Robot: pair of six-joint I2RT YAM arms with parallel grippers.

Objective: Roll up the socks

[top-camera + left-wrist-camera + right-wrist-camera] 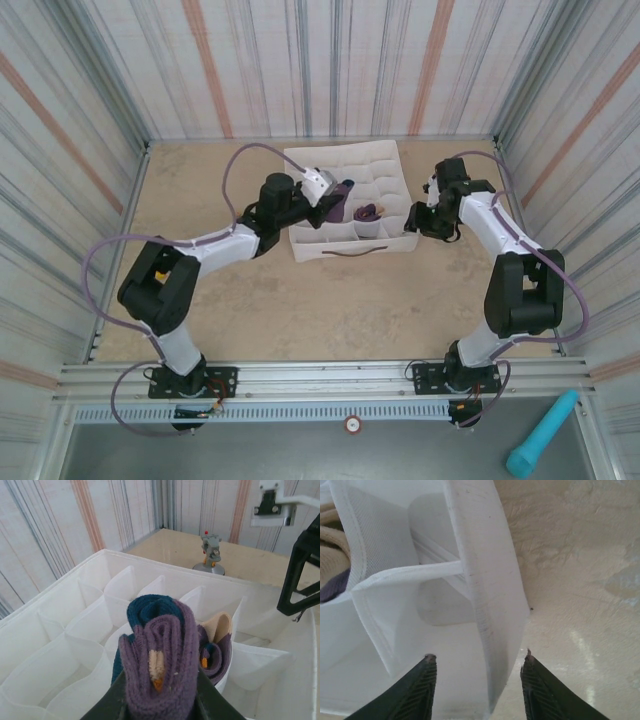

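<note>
My left fingers point(107, 707) are clamped on the rolled sock point(160, 655) above the white box point(55, 605), near the far edge of the counter point(300, 310). The second sock point(218, 652) sits in a compartment. My right fingers point(415, 690) stand apart, straddling the box's wall.

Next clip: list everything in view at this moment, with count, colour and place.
rolled sock: one, purple with teal, held above the box
second sock: one, purple with a tan toe, tucked in a box compartment
fabric box: one, white, gridded, far middle of the table
table: one, beige
grey stand: one, small, on the table beyond the box
teal cylinder: one, off the table, near right, past the rail
left gripper: one, dark fingers, shut on the rolled sock
right gripper: one, dark fingers, open, either side of the box's right wall
</note>
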